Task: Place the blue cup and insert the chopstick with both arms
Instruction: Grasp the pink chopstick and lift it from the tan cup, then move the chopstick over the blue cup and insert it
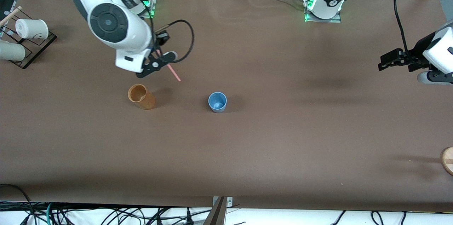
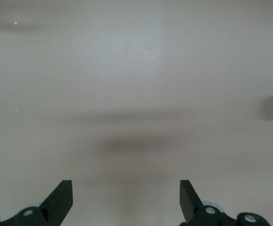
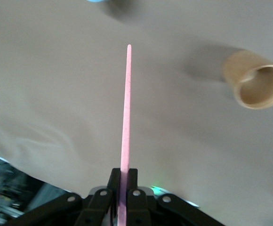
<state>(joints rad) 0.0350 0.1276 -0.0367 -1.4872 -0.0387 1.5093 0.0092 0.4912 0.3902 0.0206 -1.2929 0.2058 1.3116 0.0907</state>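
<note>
Right tool [image 1: 158, 59] hung over the desk [image 1: 283, 140] toward the right arm's end, its two fingers [image 3: 132, 181] closed flat on the butt of the chopstick [image 1: 173, 71]. That pink stick ran straight out from between the pads and slanted down, its free tip in the air above bare desk between the two cups, not touching either. In the right wrist view the chopstick [image 3: 126, 113] stood clear of the tan cup [image 3: 255, 79].

Blue cup [image 1: 217, 102] stood upright and alone on the desk near the middle, mouth up. The tan cup [image 1: 141, 96] stood beside it toward the right arm's end, well apart from it.

Left tool [image 1: 387, 60] hung over the left arm's end of the desk, waiting, its fingers [image 2: 61, 200] spread wide with nothing between them and only bare desk below.

At the right arm's end, two white cups [image 1: 31, 28] sat on a black rack [image 1: 39, 46].
</note>
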